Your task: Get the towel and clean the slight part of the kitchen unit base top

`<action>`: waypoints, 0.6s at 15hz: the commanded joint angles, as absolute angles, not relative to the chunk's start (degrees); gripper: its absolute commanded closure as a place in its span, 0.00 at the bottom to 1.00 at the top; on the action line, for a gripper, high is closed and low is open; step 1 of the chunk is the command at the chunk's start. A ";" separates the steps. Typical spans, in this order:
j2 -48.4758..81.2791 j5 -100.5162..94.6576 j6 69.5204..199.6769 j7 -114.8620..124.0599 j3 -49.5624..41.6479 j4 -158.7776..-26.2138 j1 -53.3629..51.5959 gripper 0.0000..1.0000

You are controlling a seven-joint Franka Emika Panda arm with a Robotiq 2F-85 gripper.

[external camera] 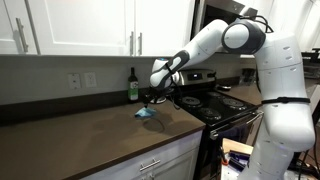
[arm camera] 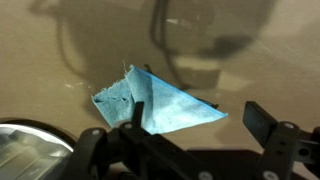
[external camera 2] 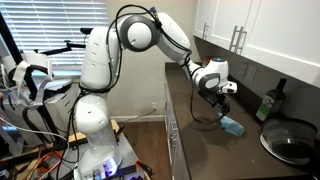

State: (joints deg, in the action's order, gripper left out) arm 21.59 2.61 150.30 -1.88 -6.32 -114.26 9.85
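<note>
Blue towel (arm camera: pixel 160 100) near stove (external camera: pixel 215 103) edge — gripper (arm camera: pixel 197 116) splayed above

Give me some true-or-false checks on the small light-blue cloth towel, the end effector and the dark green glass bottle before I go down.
1. The small light-blue cloth towel lies on the long dark brown matte countertop. True.
2. The end effector is shut on the towel. False: it is open above the towel and grips nothing.
3. The dark green glass bottle stands upright near the back wall. True.
4. The bottle touches the towel. False: they are apart, with bare countertop between them in both exterior views.
</note>
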 commanded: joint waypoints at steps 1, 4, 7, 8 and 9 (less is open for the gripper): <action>26.64 4.82 145.78 -3.91 -5.28 -106.42 11.62 0.00; 29.98 3.13 145.22 -2.32 -6.41 -101.80 11.42 0.00; 28.78 2.93 146.65 -1.88 -6.48 -104.09 11.07 0.00; 28.86 2.93 146.67 -1.87 -6.50 -104.15 11.07 0.00; 28.85 2.92 146.67 -1.87 -6.49 -104.19 11.04 0.00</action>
